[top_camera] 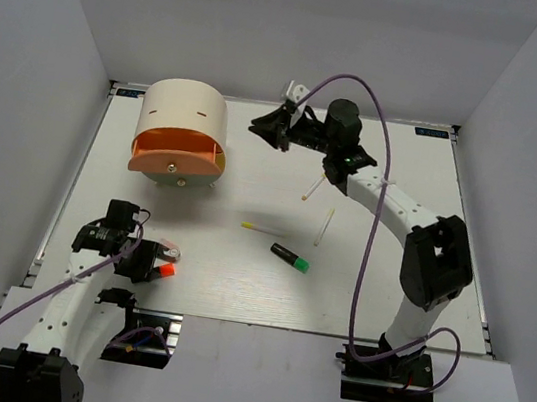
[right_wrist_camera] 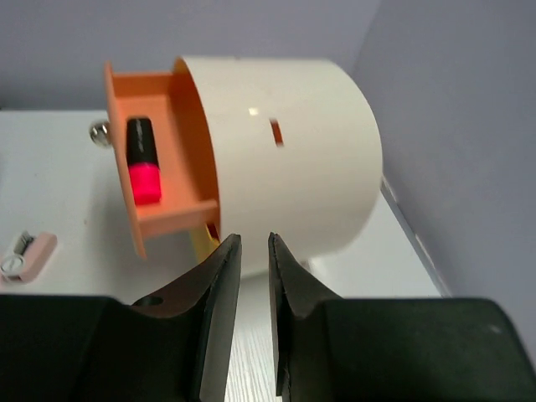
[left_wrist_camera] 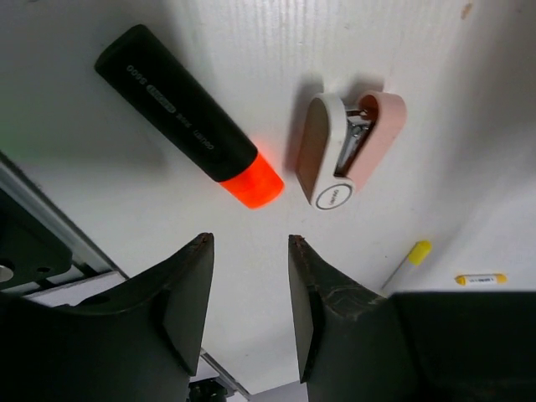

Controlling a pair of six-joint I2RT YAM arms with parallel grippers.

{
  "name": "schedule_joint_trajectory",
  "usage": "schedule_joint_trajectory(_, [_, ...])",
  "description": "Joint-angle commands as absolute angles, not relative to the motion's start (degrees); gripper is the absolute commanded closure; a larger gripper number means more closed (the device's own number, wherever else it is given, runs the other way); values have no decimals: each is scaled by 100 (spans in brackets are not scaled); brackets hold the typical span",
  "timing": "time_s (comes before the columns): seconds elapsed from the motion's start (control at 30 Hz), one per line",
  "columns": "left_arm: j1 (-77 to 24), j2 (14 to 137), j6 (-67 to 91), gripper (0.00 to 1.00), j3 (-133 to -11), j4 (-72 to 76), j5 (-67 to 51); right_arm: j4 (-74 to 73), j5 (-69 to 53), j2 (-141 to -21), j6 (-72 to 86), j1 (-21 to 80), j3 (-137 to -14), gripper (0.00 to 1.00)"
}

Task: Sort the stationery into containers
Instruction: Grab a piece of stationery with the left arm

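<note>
A black marker with an orange end [left_wrist_camera: 188, 126] lies on the table beside a small grey-and-pink sharpener-like piece [left_wrist_camera: 347, 151]. My left gripper [left_wrist_camera: 249, 241] hovers just short of both, open, with nothing between its fingers; in the top view it [top_camera: 151, 262] is at the near left. The cream half-cylinder container [top_camera: 182, 117] stands at the far left with its orange drawer [right_wrist_camera: 159, 176] pulled out, and a black marker with a pink end [right_wrist_camera: 142, 159] lies in the drawer. My right gripper [right_wrist_camera: 254, 239] is to the container's right, its jaws a narrow gap apart and empty.
A green-ended black marker [top_camera: 289, 257] and three thin pens [top_camera: 262, 228], [top_camera: 324, 227], [top_camera: 313, 188] lie mid-table. A yellow drawer [right_wrist_camera: 199, 243] shows below the orange one. Grey walls enclose the table on three sides.
</note>
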State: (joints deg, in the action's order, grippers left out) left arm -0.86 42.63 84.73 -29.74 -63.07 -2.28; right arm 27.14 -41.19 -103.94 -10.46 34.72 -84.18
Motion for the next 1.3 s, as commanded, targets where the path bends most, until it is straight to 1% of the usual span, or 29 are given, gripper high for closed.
schedule_joint_trajectory(0.0, [-97,4543,8490,49,-3173,-6548,-167,2856,-3955,-9994,-1011,3261,-7903,74])
schedule_joint_trajectory(0.07, [-97,4614,8490,49,-3173,-6487,-167,2874,-3955,-9791,-958,3103,-7621,72])
schedule_joint_trajectory(0.13, [-97,4693,8490,46,-3103,-6373,-228,2883,-3981,-9582,-923,2971,-7314,71])
schedule_joint_trajectory(0.27, [-97,4921,8542,43,-2997,-6030,-281,2909,-4051,-9326,-888,2760,-6840,70])
schedule_joint_trajectory(0.4, [-97,5167,8648,41,-2944,-5582,-220,2831,-4122,-9044,-879,2611,-6548,70])
schedule_joint_trajectory(0.57, [-97,5545,8648,41,-2892,-5335,-141,2690,-4157,-8851,-791,2365,-6302,68])
schedule_joint_trajectory(0.77, [-97,5476,8596,47,-2839,-5405,-141,2628,-4228,-8710,-668,2171,-6161,68])
schedule_joint_trajectory(0.87, [-97,5283,8543,47,-2839,-5642,-193,2645,-4289,-8684,-589,2118,-6091,68])
schedule_joint_trajectory(0.97, [-97,5090,8490,52,-2777,-5774,-255,2681,-4333,-8666,-563,2092,-6038,68])
schedule_joint_trajectory(1.0, [-97,5037,8490,55,-2777,-5844,-255,2681,-4359,-8666,-563,2083,-6029,68])
schedule_joint_trajectory(1.23, [-97,4799,8437,55,-2576,-6064,-308,2707,-4403,-8631,-510,2074,-5950,68])
schedule_joint_trajectory(1.27, [-97,4799,8437,54,-2497,-5995,-308,2716,-4403,-8613,-510,2083,-5941,68])
